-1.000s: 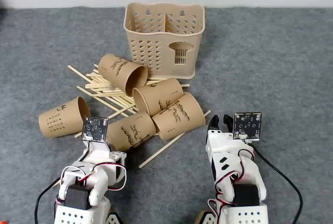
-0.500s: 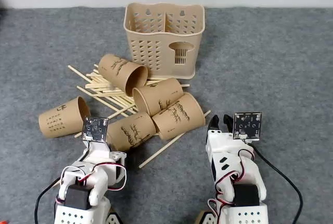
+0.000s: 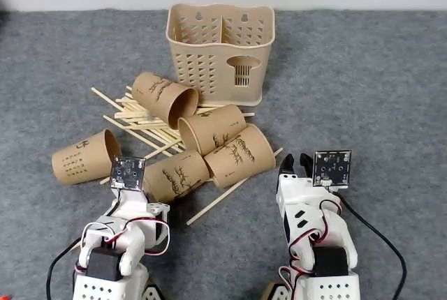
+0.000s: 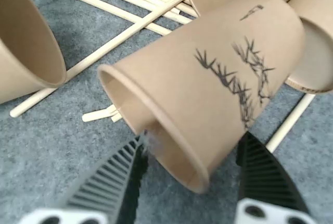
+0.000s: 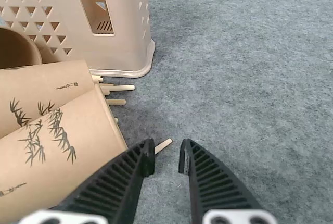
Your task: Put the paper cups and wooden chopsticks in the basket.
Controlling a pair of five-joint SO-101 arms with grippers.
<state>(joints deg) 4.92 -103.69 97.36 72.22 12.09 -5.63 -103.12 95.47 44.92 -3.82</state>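
Observation:
Five brown paper cups lie on their sides on the grey mat in front of the tan basket. Wooden chopsticks are scattered under and around them. My left gripper is open, and its fingers straddle the rim end of one bamboo-print cup, which is the nearest cup in the high view. My right gripper hovers low over the mat to the right of the cup pile. It is all but shut, with nothing between its fingers. A chopstick tip lies just ahead of it.
The basket has two compartments and stands upright at the back. One cup lies apart at the left. A long chopstick runs diagonally between the two arms. Bare mat stretches to the right of the basket.

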